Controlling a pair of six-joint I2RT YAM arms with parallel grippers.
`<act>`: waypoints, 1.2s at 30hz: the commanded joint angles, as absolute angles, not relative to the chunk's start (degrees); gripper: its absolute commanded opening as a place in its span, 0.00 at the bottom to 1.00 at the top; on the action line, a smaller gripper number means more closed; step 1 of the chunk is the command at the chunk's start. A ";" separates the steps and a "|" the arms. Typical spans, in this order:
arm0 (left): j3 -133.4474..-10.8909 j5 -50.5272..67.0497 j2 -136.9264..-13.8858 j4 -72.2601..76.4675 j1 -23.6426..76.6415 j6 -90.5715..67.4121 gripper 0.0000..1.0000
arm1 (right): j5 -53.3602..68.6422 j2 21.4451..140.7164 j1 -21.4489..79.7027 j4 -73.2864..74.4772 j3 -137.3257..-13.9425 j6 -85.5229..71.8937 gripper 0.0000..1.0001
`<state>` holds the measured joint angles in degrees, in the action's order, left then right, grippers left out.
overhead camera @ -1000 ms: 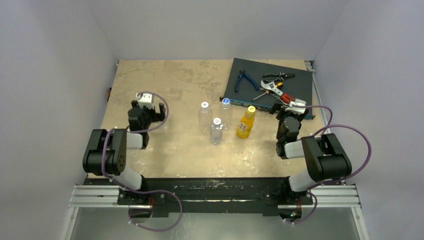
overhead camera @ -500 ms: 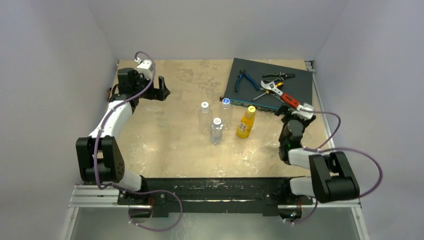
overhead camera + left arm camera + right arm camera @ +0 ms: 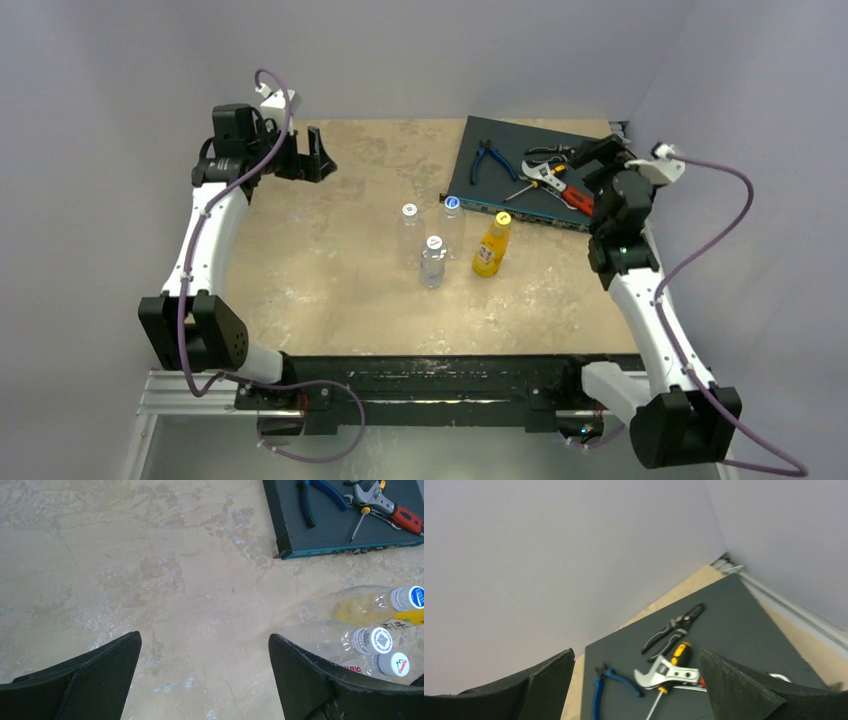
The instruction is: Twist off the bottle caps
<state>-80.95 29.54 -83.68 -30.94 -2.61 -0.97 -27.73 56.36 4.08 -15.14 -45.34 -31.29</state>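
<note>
Left gripper (image 3: 309, 157): jaws spread wide, nothing between them, and the left wrist view shows only bare table (image 3: 330, 270) in the gap. It hangs raised over the far-left corner of the table with the arm stretched out, well apart from the bottles. Right gripper (image 3: 600, 150): jaws spread wide too and empty, raised above the right end of the dark tool mat (image 3: 497, 132) at far right. Its wrist view looks across the mat toward the back wall. All four bottles stand upright in a cluster mid-table, just near of the mat's left corner, and every cap is on. The left clear bottle (image 3: 408, 235) carries a white cap (image 3: 408, 210). Just right of it is the far clear bottle (image 3: 452, 228) with the blue-topped cap (image 3: 452, 202), close to the mat edge. Nearest stands the near clear bottle (image 3: 432, 268) with the second white cap (image 3: 434, 242). Rightmost is the orange bottle (image 3: 489, 252) with a yellow label and the yellow cap (image 3: 503, 217). The left wrist view catches the blue-topped and both white caps at its right edge, with the orange bottle mostly hidden behind them. On the mat: blue-handled pliers (image 3: 492, 160) at left, black snips (image 3: 557, 152) farther back, a red-handled adjustable wrench (image 3: 543, 173), and a screwdriver (image 3: 522, 190) beside it.
</note>
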 commanded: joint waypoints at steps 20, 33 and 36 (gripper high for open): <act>-85.82 17.41 -80.81 -46.78 -2.92 -0.74 1.00 | -20.60 84.92 47.84 28.19 -93.69 -26.49 0.99; -90.26 16.34 -82.91 -55.47 -2.90 4.12 1.00 | -30.37 94.26 56.77 29.66 -92.64 -27.64 0.87; -90.03 17.33 -81.98 -55.62 -2.91 5.01 1.00 | -32.03 94.84 56.95 29.04 -91.54 -27.49 0.87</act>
<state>-87.85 16.25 -83.02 -53.69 -2.61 2.44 -27.33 96.29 56.88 30.13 -92.47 -27.40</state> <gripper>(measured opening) 0.996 0.877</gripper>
